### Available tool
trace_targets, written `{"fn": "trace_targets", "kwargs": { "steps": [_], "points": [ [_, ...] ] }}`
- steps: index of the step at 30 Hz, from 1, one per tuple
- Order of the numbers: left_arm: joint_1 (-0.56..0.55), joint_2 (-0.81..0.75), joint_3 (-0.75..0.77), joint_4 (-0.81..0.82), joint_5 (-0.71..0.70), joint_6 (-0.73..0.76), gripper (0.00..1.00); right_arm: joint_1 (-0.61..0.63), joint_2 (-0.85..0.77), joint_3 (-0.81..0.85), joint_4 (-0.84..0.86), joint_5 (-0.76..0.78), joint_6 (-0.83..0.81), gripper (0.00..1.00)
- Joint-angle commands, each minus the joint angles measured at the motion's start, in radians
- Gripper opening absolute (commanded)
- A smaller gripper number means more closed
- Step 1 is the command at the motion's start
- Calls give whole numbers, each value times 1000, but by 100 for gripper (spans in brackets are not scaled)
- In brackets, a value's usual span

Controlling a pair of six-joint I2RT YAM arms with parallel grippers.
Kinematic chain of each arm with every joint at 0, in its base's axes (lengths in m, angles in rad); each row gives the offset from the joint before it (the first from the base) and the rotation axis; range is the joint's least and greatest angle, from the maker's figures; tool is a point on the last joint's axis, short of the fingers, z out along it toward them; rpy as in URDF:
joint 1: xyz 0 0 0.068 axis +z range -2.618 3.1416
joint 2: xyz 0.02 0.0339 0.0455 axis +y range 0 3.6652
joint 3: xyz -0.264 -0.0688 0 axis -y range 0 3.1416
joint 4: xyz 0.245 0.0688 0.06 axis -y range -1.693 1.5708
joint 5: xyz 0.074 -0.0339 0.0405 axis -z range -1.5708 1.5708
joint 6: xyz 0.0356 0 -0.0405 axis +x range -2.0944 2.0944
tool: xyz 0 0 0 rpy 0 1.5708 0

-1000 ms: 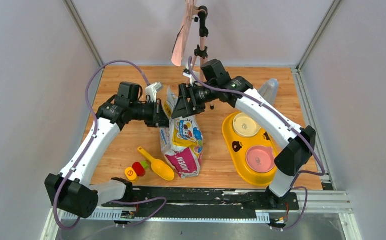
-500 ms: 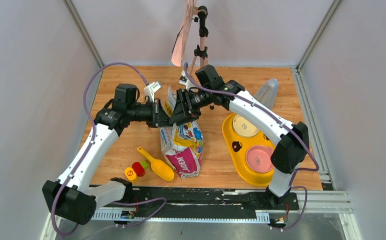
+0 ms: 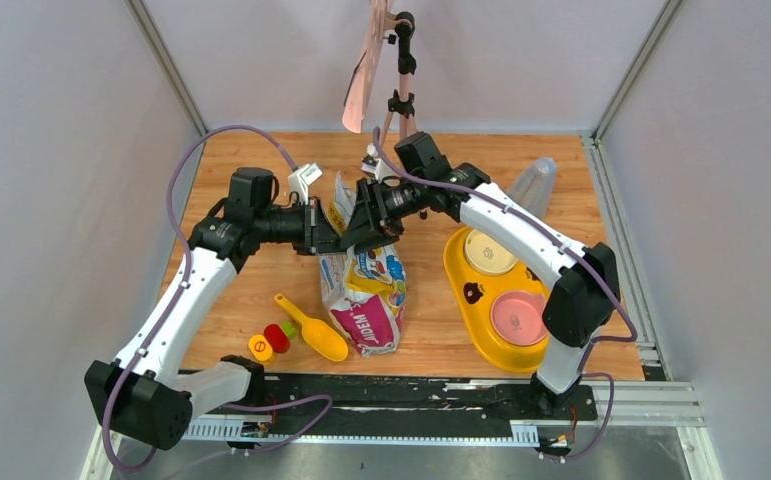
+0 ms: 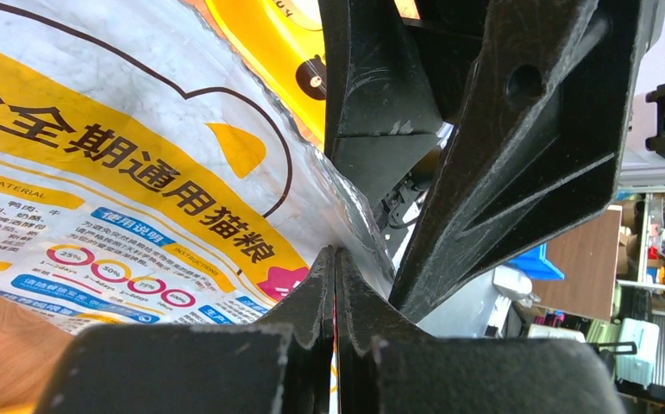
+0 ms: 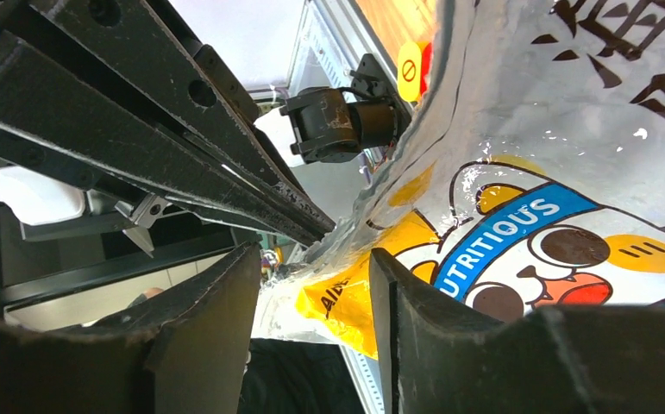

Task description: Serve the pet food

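The white, pink and yellow printed plastic bag [image 3: 363,290] lies at the middle of the wooden table [image 3: 241,290], with its mouth end pointing to 12 o'clock. The left gripper [image 3: 333,232] reaches that top edge from 9 o'clock. In the left wrist view its fingers [image 4: 316,297] are pressed together, pinching a thin fold of the bag's film.

The right gripper [image 3: 353,232] comes in from 2 o'clock, just beside the left one. Its fingers [image 5: 212,336] stand spread, with the crumpled yellow corner of the bag between them (not clamped, as far as the right wrist view shows).

The pet food cannot be seen in any view. The bag's printed film hides what is inside, and both bowls look bare.

A yellow plastic scoop [image 3: 313,328] lies at 8 o'clock from the bag, handle toward 11 o'clock. Small red, yellow and green caps [image 3: 271,340] sit just beside its bowl end at 9 o'clock.

A yellow double-bowl feeder tray [image 3: 471,293] sits at 3 o'clock from the bag. It holds a cream bowl [image 3: 491,250] at its 12 o'clock end and a pink bowl [image 3: 518,317] at its 6 o'clock end.
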Motion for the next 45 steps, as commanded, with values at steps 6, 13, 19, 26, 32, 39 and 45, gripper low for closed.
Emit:
{"fn": "trace_targets", "kwargs": {
  "steps": [6, 13, 19, 26, 32, 39, 45],
  "points": [
    [-3, -25, 2, 31, 28, 2, 0, -46, -47, -28, 80, -99, 49, 44],
    [-3, -25, 6, 26, 24, 9, 0, -61, -44, -38, 80, -123, 52, 31],
    [-3, -22, 5, 27, 25, 8, 0, -68, -31, -29, 86, -139, 53, 40],
    [-2, -15, 7, 36, 29, 1, 0, -69, 42, 102, 77, -118, 63, 69],
    [-3, -12, 16, 25, 25, 11, 0, -67, 31, 47, 23, -36, 47, 47],
    [-3, -14, 22, 27, 15, 16, 0, -55, 33, 31, 5, -10, 39, 46],
    [-2, -18, 19, 19, 9, 24, 0, -54, 39, 31, 1, -27, 28, 40]
  ]
}}
